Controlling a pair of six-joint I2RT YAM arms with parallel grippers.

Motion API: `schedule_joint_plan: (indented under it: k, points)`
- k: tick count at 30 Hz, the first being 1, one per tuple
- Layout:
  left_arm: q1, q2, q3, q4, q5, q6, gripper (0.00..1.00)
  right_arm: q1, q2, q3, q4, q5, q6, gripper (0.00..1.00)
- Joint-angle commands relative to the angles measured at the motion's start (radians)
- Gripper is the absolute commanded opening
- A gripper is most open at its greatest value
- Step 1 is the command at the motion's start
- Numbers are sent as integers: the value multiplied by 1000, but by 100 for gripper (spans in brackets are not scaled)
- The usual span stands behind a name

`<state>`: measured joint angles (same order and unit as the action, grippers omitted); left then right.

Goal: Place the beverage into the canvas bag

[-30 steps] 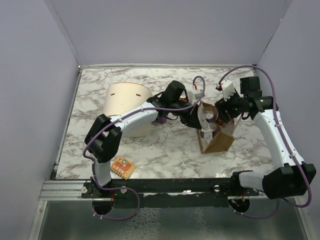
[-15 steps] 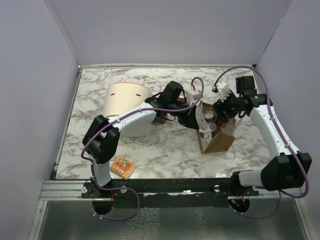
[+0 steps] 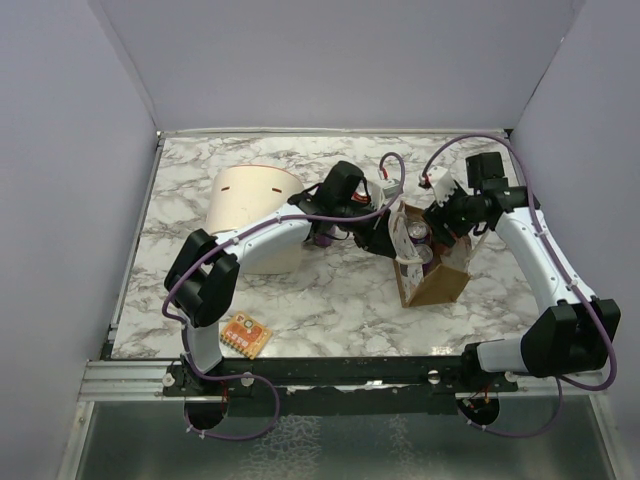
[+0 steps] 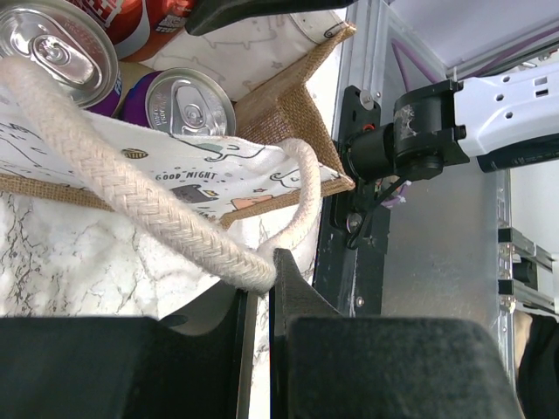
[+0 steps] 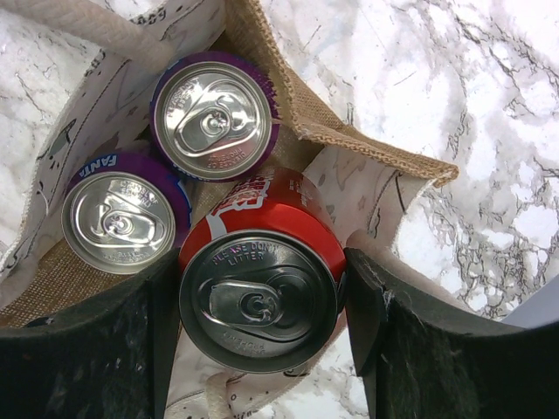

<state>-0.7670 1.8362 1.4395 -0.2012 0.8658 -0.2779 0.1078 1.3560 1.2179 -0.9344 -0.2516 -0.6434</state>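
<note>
Marble tabletop (image 3: 330, 295) bears canvas bag (image 3: 436, 286); right jaws clamp red can (image 5: 258, 295).

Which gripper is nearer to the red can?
Right. The right gripper grips the red can at the mouth of the bag, a finger on each side. The left gripper pinches the handle, apart from the can.

Cropped by the top edge, left wrist view — red can (image 4: 140, 22). Hidden behind the left tool (image 4: 260, 288) — end of rope handle (image 4: 131, 188). Too small to read from above: print on orange packet (image 3: 246, 335).
</note>
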Motion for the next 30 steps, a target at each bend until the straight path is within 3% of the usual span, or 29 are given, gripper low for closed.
schedule_joint_plan:
  k: [1, 30]
  points:
    - [9, -25, -6, 4, -17, 11, 0, 36, -21, -13, 41, 49, -26, 1]
    - [18, -52, -45, 34, -6, -1, 0, 43, -12, -114, 173, -15, 90, 1]
